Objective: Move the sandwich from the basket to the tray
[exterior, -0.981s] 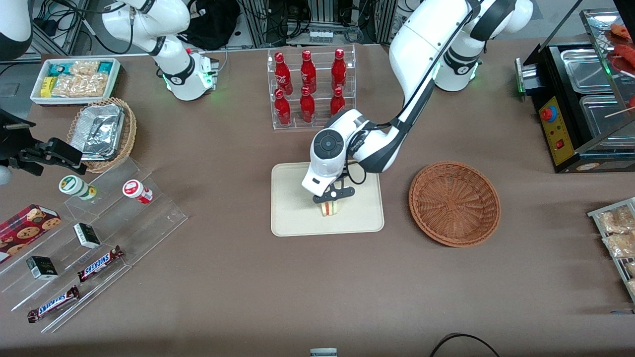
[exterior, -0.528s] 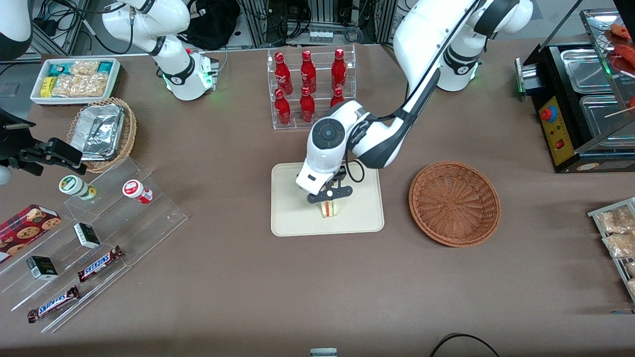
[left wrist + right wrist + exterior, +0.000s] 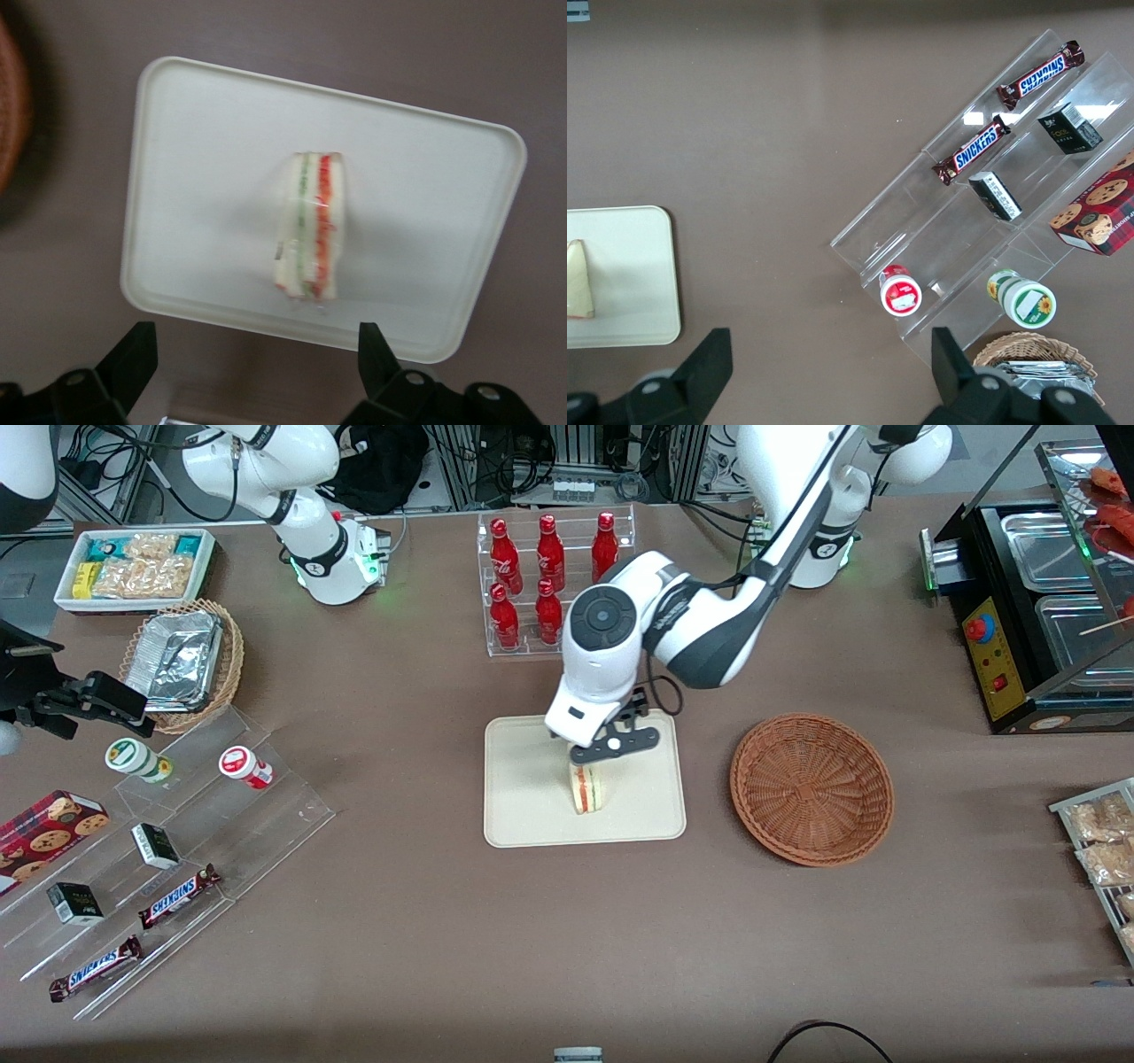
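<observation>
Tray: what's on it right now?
Only the sandwich, standing on edge on the tray. The open gripper hangs above it, clear. The basket holds nothing.

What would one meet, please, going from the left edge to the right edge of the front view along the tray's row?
Clear tiered display stand → tray → sandwich, with the gripper above it, jaws open → basket → rack of bagged pastries.
</observation>
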